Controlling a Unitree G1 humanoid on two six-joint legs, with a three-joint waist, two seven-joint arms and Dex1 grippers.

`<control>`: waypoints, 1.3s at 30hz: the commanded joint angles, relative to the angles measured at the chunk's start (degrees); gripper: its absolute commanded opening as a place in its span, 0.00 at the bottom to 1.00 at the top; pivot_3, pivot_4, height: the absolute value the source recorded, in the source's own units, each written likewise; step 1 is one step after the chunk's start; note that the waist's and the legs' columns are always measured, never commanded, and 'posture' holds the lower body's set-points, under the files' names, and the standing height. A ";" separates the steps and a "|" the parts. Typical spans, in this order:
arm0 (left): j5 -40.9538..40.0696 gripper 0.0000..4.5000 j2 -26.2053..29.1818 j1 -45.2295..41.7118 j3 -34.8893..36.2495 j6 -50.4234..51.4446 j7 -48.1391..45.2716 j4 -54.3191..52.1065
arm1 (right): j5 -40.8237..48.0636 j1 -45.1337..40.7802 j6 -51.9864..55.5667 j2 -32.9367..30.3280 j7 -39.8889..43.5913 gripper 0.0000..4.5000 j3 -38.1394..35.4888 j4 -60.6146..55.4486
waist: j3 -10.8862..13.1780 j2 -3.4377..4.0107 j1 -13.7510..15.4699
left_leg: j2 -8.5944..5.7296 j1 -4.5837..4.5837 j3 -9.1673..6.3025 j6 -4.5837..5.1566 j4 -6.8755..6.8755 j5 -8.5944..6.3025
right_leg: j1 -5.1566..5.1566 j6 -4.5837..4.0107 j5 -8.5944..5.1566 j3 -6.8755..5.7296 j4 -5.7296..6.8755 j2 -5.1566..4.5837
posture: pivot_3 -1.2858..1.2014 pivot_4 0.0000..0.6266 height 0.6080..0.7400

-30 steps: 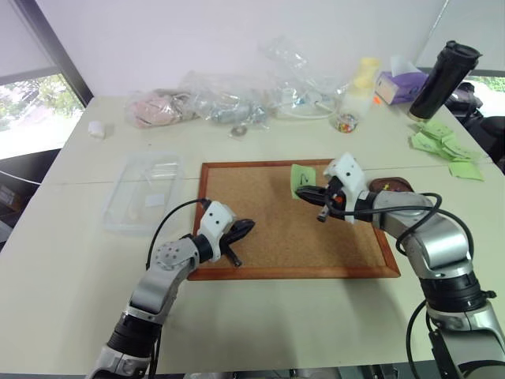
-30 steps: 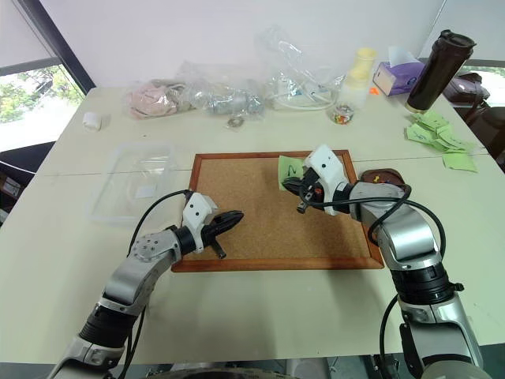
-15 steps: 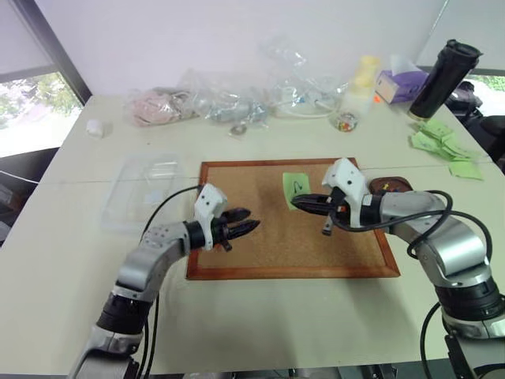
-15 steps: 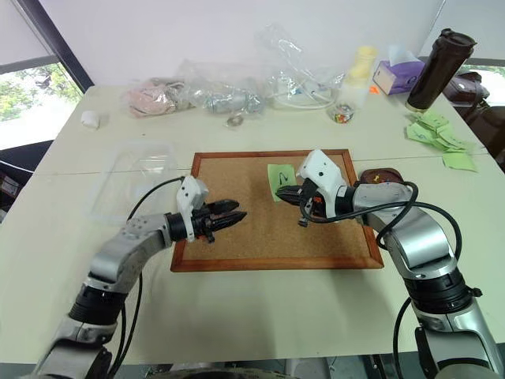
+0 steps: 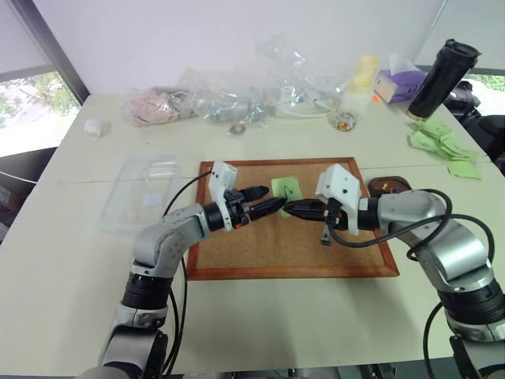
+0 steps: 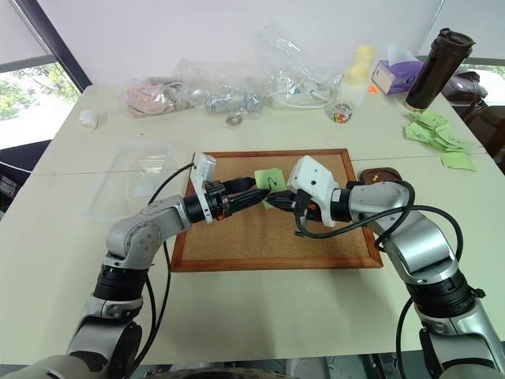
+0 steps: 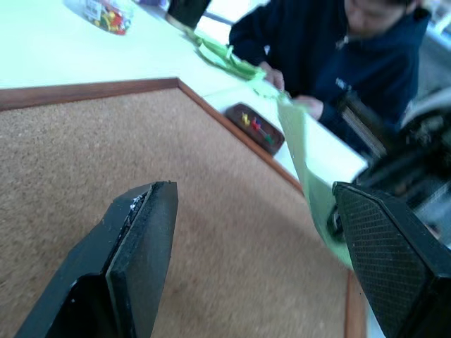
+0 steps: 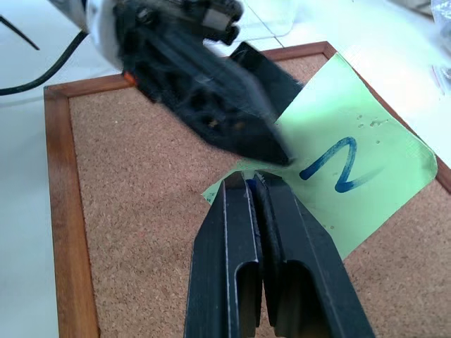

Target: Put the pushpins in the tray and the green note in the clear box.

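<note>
The green note, marked with a blue scribble, hangs above the corkboard with my right gripper shut on its lower edge; the right wrist view shows the fingers pinching the note. My left gripper is open and level, tip to tip with the right one. In the left wrist view the note stands edge-on between its spread fingers, close to one of them. The dark tray lies by the board's right edge with pushpins in it. The clear box sits left of the board.
Clear bags, a small jar of coloured bits, a tissue box and a black tumbler line the table's back. A heap of green slips lies at the right edge. A person in a dark top sits beyond that side.
My left gripper rose, swung right up to the note and opened. My right gripper carried the note leftward over the board, towards the left gripper.
</note>
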 commanded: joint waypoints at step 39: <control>5.29 0.01 3.32 1.85 -4.46 -7.80 -2.02 2.33 | 4.74 -0.36 2.35 -1.58 -3.49 0.00 -10.33 0.58 | 0.01 -0.02 0.07 | -0.02 -0.02 0.00 0.00 0.02 0.00 | 0.01 0.00 0.00 0.00 -0.01 -0.01 | 0.52 0.24 1.00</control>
